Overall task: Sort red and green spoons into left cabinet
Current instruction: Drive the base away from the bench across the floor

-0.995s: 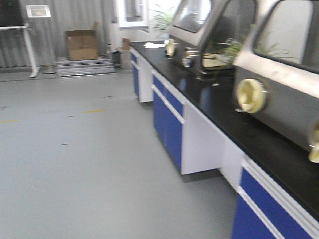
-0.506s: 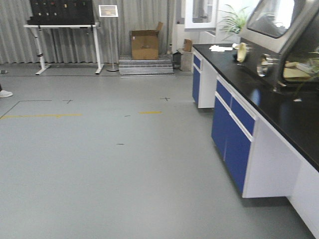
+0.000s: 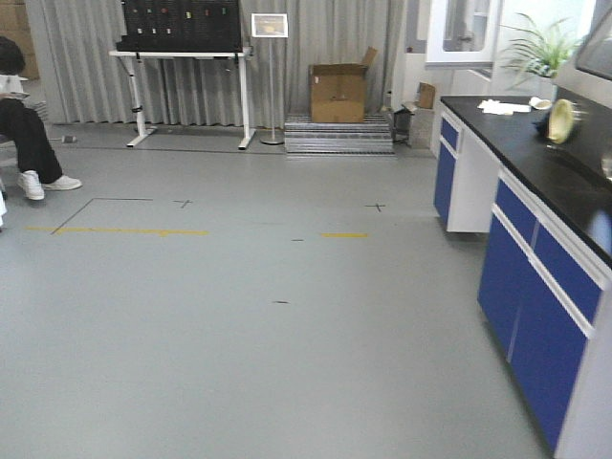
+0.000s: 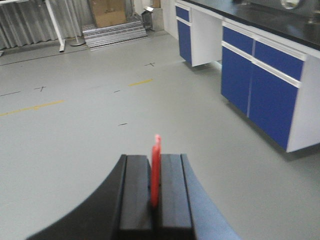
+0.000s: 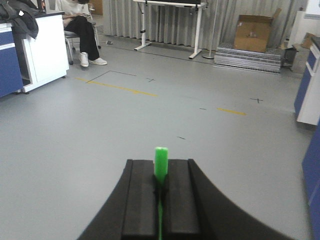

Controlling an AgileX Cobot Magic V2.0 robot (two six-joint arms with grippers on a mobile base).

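The left gripper (image 4: 155,160) is clamped on the red spoon (image 4: 156,172), which stands on edge between the two black fingers (image 4: 135,190) and sticks out a little past their tips. The right gripper (image 5: 160,161) pinches the green spoon (image 5: 161,167) the same way, with its blunt end poking beyond the fingertips and a thin green sliver showing in the slit lower down. Both wrists look out over grey floor (image 3: 239,335) marked with yellow tape (image 3: 124,230). In the front view a black-topped bench (image 3: 535,277) with blue doors runs along the right. A cardboard box (image 3: 337,91) sits by the curtain at the back, and a seated person (image 3: 24,134) is at the far left
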